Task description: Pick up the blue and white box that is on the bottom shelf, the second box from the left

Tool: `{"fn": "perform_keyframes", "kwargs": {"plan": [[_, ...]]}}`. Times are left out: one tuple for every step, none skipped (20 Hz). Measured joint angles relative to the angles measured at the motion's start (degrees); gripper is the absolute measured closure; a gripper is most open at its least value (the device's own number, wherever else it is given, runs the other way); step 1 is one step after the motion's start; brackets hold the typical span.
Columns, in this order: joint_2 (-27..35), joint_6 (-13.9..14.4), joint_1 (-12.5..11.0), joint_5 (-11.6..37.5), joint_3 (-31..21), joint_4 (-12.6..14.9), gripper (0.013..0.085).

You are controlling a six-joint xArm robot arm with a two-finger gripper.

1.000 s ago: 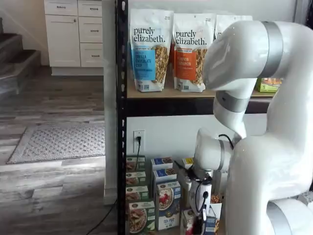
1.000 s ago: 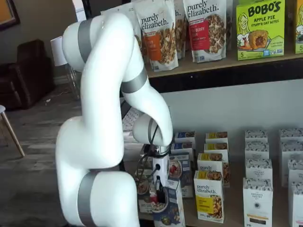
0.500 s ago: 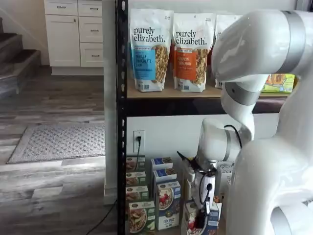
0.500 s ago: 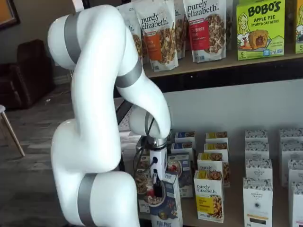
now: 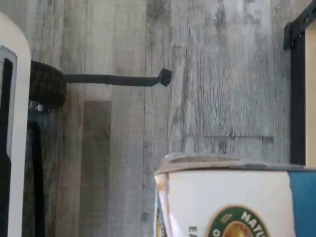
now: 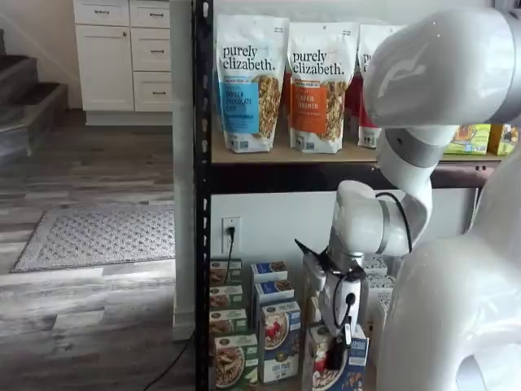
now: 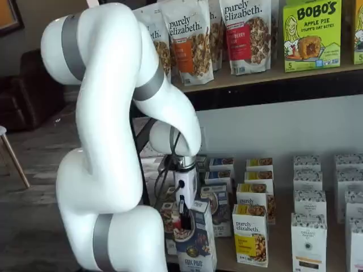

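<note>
My gripper (image 7: 184,218) is shut on the blue and white box (image 7: 198,249), gripping it near its top and holding it out in front of the bottom shelf (image 7: 278,258), clear of the rows. In a shelf view the gripper (image 6: 335,354) hangs under the white wrist with the box (image 6: 356,362) low in the picture. The wrist view shows the box's white top band and a blue strip (image 5: 232,197) close up over grey floorboards. Another blue box (image 6: 279,338) of the same kind stands at the row's front.
Green-fronted boxes (image 6: 234,358) stand by the black rack post (image 6: 202,195). Yellow-fronted boxes (image 7: 250,238) and white boxes (image 7: 309,241) fill the shelf to the right. Granola bags (image 6: 251,81) stand on the wooden tier above. My own arm (image 7: 113,141) stands before the rack.
The gripper has risen and drawn back from the shelf with the blue and white box in it. The arm's upper joints have swung upward and outward.
</note>
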State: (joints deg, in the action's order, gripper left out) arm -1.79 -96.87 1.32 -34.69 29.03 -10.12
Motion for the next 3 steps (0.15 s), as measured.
{"fn": "perform_keyframes", "kwargs": {"plan": [[-0.6, 0.1, 0.1, -0.4, -0.1, -0.1, 0.053], [-1.1, 0.1, 0.2, -0.7, -0.3, -0.3, 0.053], [-1.7, 0.0, 0.3, -1.1, -0.4, -0.6, 0.053]]}}
